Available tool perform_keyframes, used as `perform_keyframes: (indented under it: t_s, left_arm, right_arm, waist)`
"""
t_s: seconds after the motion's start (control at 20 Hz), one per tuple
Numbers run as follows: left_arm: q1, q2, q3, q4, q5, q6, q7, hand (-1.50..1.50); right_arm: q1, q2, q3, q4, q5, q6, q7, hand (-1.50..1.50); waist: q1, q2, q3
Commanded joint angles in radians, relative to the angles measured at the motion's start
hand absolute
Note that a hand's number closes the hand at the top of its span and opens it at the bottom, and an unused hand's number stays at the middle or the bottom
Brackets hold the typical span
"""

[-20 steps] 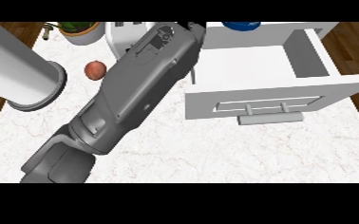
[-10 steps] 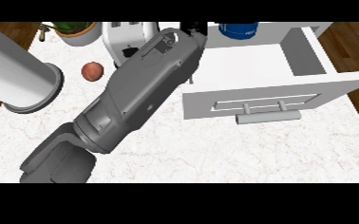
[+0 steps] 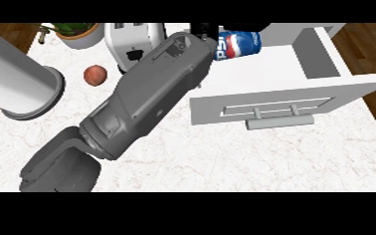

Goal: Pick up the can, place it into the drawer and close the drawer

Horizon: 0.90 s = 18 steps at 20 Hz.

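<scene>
Single head view looks steeply down, close over the counter point(image 3: 220, 154); forearm point(image 3: 147, 99) probably hides some.

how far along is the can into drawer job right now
Done: the can looks picked up, tilted in the left hand, whose forearm hides most of the grip. In hand: carrying it over the open drawer. Left: set it inside, let go, then push the drawer front shut.

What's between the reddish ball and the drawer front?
Head view: only the grey left forearm crosses diagonally between the reddish ball and the drawer front.
</scene>
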<state>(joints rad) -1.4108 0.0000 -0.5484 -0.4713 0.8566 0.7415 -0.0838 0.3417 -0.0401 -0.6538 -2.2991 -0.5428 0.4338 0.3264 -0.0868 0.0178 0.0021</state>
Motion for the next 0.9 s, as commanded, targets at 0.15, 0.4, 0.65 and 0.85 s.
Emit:
perform_keyframes:
  t_s: [0.15, 0.4, 0.65, 0.85]
  left_arm:
    - [0.027, 0.000, -0.050, -0.010, 0.064, 0.045, -0.050, -1.50]
    - [0.016, 0.000, -0.048, 0.015, 0.097, 0.031, -0.081, -1.50]
    - [0.019, 0.000, -0.031, 0.014, 0.132, 0.022, -0.117, -1.50]
    - [0.021, 0.000, -0.027, 0.008, 0.140, 0.012, -0.160, -1.50]
  right_arm:
    - [-0.023, 0.002, 0.024, -0.049, 0.024, -0.042, 0.051, -1.50]
    - [-0.006, 0.016, 0.006, -0.030, 0.014, -0.016, 0.017, -1.50]
    - [-0.023, -0.030, -0.048, -0.071, 0.108, 0.056, -0.105, -1.50]
    - [-0.072, -0.056, -0.024, -0.073, 0.243, 0.101, -0.191, -1.50]
  waist:
    - [-0.001, 0.001, -0.001]
    - [0.000, -0.001, -0.001]
    - [-0.005, 0.000, 0.000]
    - [0.023, 0.000, 0.000]
